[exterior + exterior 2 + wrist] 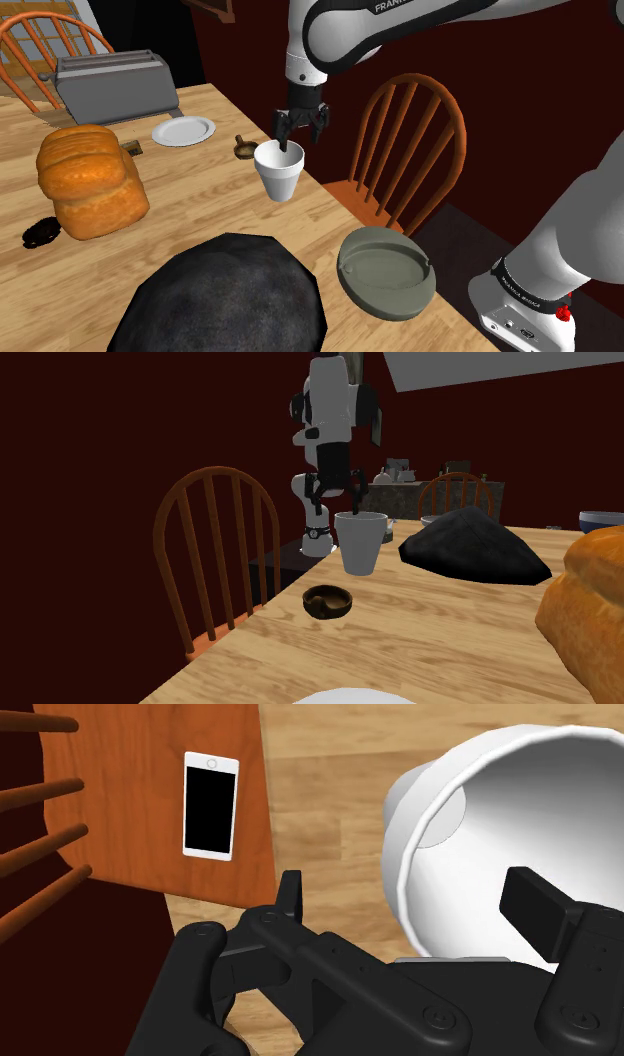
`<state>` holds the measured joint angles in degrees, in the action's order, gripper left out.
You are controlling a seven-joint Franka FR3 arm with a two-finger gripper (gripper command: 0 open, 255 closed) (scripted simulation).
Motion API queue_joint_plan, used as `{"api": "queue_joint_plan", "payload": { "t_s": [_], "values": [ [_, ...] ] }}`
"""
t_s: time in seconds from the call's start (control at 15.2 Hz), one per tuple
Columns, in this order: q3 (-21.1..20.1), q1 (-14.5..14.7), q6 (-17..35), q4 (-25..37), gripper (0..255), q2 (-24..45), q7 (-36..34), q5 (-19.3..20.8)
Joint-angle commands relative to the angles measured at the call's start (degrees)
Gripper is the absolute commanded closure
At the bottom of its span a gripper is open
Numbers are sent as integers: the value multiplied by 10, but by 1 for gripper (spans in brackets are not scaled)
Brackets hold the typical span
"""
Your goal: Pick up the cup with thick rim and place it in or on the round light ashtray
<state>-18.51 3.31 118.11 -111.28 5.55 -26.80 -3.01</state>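
A white cup (279, 170) with a thick rim stands upright on the wooden table (200, 200), near its edge. My black gripper (300, 138) hangs just over the cup, open, straddling the rim. In the wrist view one finger (540, 914) reaches inside the cup (520, 814) and the other finger (290, 894) stays outside the wall; neither presses it. From the second exterior view the gripper (335, 502) dips into the cup (360, 542). The round grey ashtray (386, 272) lies at the table's edge, toward the stand from the cup.
A small brown ashtray (243, 150) sits just beyond the cup. A white plate (183, 130), a toaster (115, 85), a bread loaf (90, 180) and a big black lump (220, 300) share the table. A wooden chair (405, 150) with a phone (210, 804) on its seat stands beside the edge.
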Motion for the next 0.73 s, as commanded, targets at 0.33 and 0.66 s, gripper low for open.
{"api": "queue_joint_plan", "payload": {
  "t_s": [0.33, 0.66],
  "values": [
    [-1, 3, 41, -24, 0, 17, -4, 5],
    [-1, 3, 41, -24, 0, 17, -4, 5]
  ]
}}
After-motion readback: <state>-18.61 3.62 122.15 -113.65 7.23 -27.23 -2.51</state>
